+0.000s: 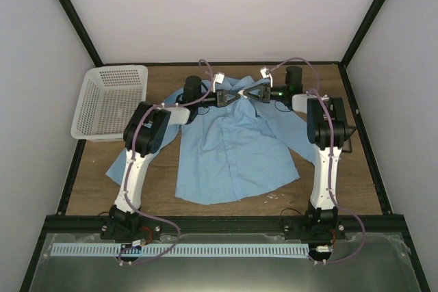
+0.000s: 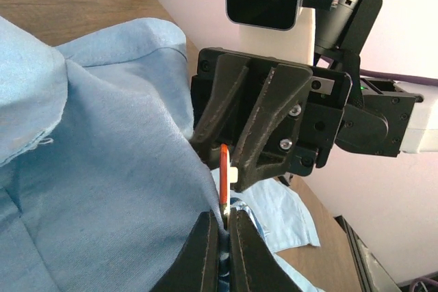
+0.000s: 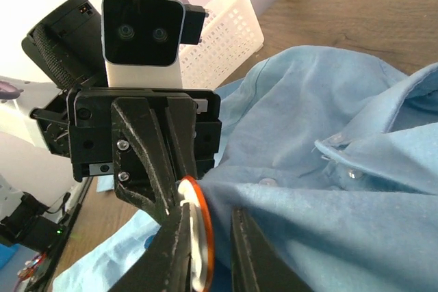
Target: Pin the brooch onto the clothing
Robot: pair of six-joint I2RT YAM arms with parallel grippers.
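Well, starting at the left: a white plastic mesh basket point(image 1: 109, 104) sits at the far left corner of the brown wooden table point(image 1: 356, 182), well apart from the work. The light blue long-sleeved button-front shirt point(image 1: 233, 155) lies spread in the middle, with its collar toward the back edge. My left pincer point(image 2: 221, 227) is clamped tight on a raised fold of the shirt by the collar. The tiny round orange-rimmed brooch point(image 3: 197, 237) stands on edge just beside that fold, between the narrow jaws of my right pincer point(image 3: 209, 223). I cannot tell whether they grip it. The two pincers meet nose to nose over the collar, each in the other's way. Bare wood lies to the right of the shirt. The table's back edge and the wall are near behind.
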